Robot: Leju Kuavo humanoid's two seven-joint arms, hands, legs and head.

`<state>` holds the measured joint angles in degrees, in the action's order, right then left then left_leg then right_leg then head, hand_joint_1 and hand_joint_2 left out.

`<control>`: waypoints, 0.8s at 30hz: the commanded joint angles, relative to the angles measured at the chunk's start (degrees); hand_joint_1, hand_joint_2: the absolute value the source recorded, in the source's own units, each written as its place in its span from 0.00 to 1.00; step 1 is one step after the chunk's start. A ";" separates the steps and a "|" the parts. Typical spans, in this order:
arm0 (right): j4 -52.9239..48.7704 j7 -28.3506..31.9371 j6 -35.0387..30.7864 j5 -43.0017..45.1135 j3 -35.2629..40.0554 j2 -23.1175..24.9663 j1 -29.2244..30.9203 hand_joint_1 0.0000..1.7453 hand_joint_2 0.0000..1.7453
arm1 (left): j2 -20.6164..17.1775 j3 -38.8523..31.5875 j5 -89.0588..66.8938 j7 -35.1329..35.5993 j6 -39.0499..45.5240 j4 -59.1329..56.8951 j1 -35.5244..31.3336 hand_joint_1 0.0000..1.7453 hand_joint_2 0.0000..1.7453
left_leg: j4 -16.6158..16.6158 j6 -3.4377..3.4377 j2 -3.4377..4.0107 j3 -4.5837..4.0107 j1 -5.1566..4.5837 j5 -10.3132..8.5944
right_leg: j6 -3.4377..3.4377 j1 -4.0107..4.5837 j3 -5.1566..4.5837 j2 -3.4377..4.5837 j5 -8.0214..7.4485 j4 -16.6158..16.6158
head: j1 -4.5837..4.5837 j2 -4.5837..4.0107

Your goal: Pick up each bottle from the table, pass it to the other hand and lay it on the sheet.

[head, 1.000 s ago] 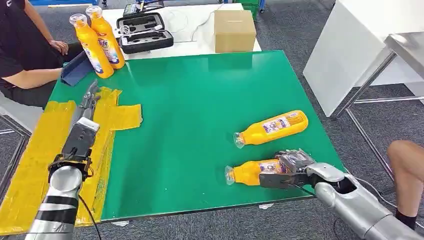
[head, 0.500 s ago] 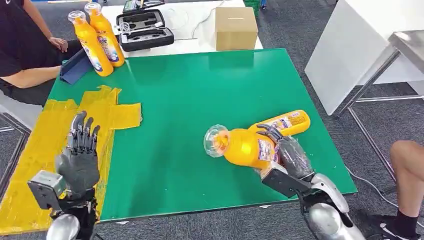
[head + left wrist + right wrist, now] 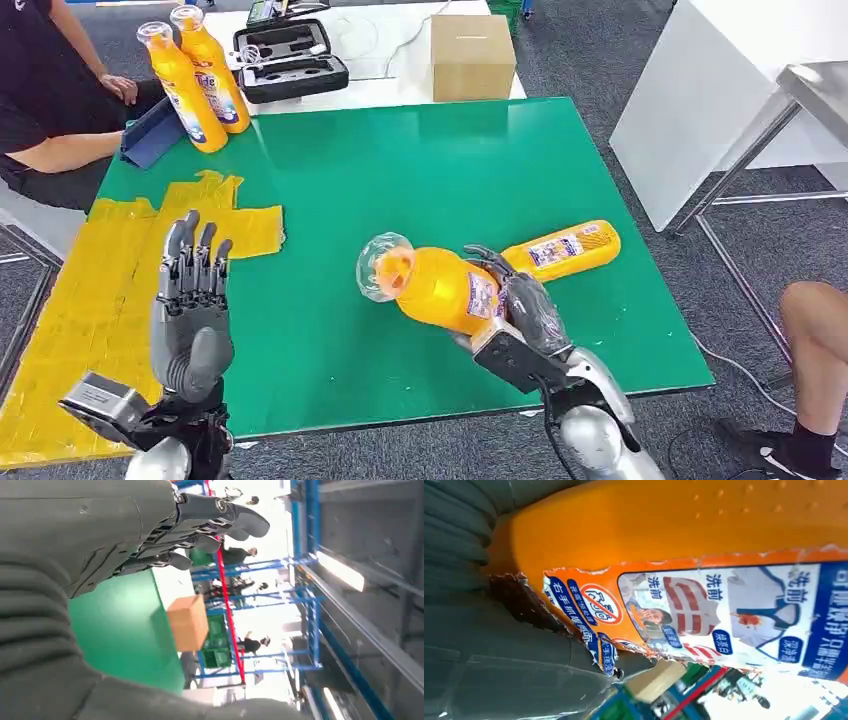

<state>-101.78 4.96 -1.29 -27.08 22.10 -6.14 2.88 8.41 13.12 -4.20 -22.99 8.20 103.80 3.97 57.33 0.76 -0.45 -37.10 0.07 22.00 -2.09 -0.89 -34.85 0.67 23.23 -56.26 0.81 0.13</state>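
Gripping a clear-capped orange plastic bottle (image 3: 440, 287), the right hand (image 3: 528, 313) hovers above the green table (image 3: 400, 180); another orange bottle (image 3: 560, 248) lies just behind. The left hand (image 3: 192, 310) is released, fingers spread, above the yellow sheet (image 3: 90, 290).

bottle (image 3: 558, 249) on table (image 3: 400, 180) right, sheet (image 3: 100, 290) left

Between the robot hands: bare green worktop (image 3: 400, 180), nothing standing on it.
Left robot hand (image 3: 192, 310): raised with fingers spread, above the yellow sheet (image 3: 90, 300).
Right robot hand (image 3: 525, 315): holds an orange bottle (image 3: 430, 285) above the worktop, cap end toward the left robot hand.
Near right: a second orange bottle (image 3: 560, 248) lies just behind the right robot hand.
Far left corner: two upright orange bottles (image 3: 195, 80), a person's arm (image 3: 60, 150) beside them.
Far edge: black case (image 3: 290, 62) and cardboard box (image 3: 472, 58).
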 commanded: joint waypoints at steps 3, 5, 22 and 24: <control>7.44 -0.41 0.66 5.13 5.33 4.59 9.22 1.00 1.00 | -0.16 7.37 -2.85 -0.73 0.71 -2.82 -0.92 0.00 1.00 | -0.01 -0.06 0.20 0.30 0.02 0.11 | 0.11 0.04 0.23 0.11 0.05 0.03 | 0.00 0.00; 7.30 -0.57 0.67 5.73 5.98 4.51 9.94 1.00 1.00 | -0.66 7.59 -1.54 -0.44 -0.62 -3.96 -0.98 0.00 1.00 | -0.01 -0.09 0.16 0.48 0.06 0.19 | 0.14 0.09 0.44 0.04 0.12 0.06 | 0.02 0.00; 7.53 -0.79 0.26 7.07 7.38 4.69 11.79 1.00 1.00 | -0.90 8.62 2.74 0.81 -3.94 -7.24 -0.85 0.00 1.00 | -0.03 -0.08 0.13 0.35 0.04 0.13 | 0.12 0.06 0.32 0.03 0.08 0.07 | 0.00 0.00; 8.01 -0.82 0.33 7.22 8.44 4.91 12.42 1.00 1.00 | -0.98 8.95 3.94 1.30 -5.05 -8.03 -1.06 0.00 1.00 | -0.04 -0.07 0.14 0.36 0.01 0.13 | 0.11 0.03 0.31 0.05 0.09 0.05 | 0.00 0.00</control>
<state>-97.57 4.42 -0.94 -20.50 27.56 -1.53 11.81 8.87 20.72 -1.92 -22.60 4.57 100.56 3.96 57.33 0.76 -0.46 -37.11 0.07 22.00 -2.09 -0.89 -34.87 0.67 23.24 -56.25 0.81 0.13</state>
